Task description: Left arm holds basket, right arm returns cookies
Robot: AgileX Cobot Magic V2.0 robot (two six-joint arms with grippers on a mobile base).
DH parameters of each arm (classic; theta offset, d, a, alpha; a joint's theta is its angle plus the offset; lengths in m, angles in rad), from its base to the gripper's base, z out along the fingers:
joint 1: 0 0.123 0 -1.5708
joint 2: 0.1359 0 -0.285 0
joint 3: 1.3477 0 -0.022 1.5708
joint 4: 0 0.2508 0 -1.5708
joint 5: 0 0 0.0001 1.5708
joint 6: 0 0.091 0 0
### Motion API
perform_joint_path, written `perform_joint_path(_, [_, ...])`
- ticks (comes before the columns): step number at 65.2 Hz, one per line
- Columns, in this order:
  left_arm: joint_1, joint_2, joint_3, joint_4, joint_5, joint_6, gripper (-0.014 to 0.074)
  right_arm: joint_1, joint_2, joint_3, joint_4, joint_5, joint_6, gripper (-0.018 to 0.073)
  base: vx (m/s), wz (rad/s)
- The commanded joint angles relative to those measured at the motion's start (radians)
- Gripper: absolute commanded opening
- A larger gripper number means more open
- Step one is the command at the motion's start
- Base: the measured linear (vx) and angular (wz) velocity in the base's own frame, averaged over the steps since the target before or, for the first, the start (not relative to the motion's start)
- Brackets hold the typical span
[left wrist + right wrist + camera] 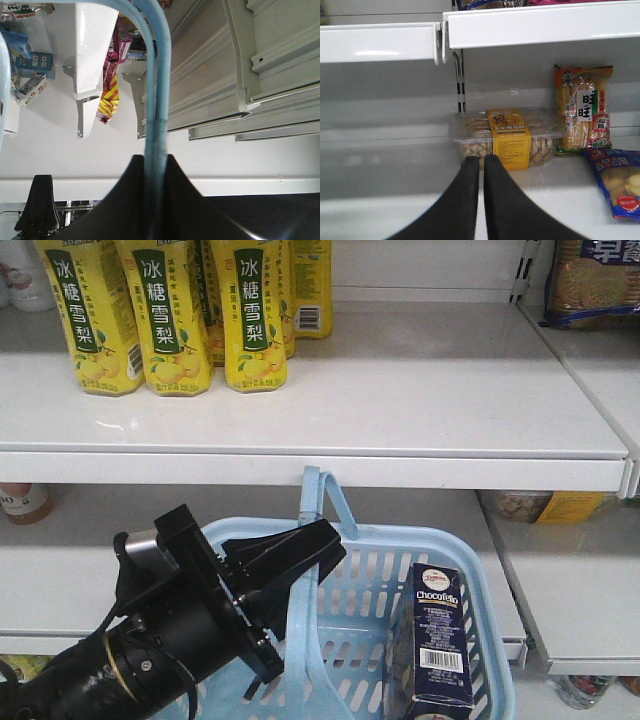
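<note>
The light blue basket [487,575] hangs in front of the lower shelf, held by one hoop handle [322,492]. My left gripper [322,543] is shut on that handle. The left wrist view shows the handle [158,90] running up from between the black jaws of the left gripper [155,161]. The cookies [437,640], a dark navy "Chocofello" box, stand upright in the basket's right side. My right gripper [481,161] appears only in its wrist view. It is shut with nothing between its fingers and points at a shelf, away from the cookies.
Yellow drink bottles [170,315] stand at the back left of the white upper shelf [420,390], and a biscuit bag [595,280] sits at the far right. Ahead of the right gripper are a clear snack tub [507,135], an orange snack bag [582,115] and a blue bag [617,182].
</note>
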Motion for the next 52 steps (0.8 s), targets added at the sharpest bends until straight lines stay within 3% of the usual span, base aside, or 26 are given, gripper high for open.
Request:
perform_joint_path(1, [0.007, -0.031, -0.027, -0.071, -0.271, 0.005, 0.0000, -0.004, -0.012, 0.018, -0.004, -0.072, -0.003, -0.0006, 0.00, 0.00])
perform_joint_path(52, [0.007, -0.031, -0.027, -0.071, -0.271, 0.005, 0.0000, -0.004, -0.012, 0.018, -0.004, -0.072, -0.003, -0.0006, 0.00, 0.00])
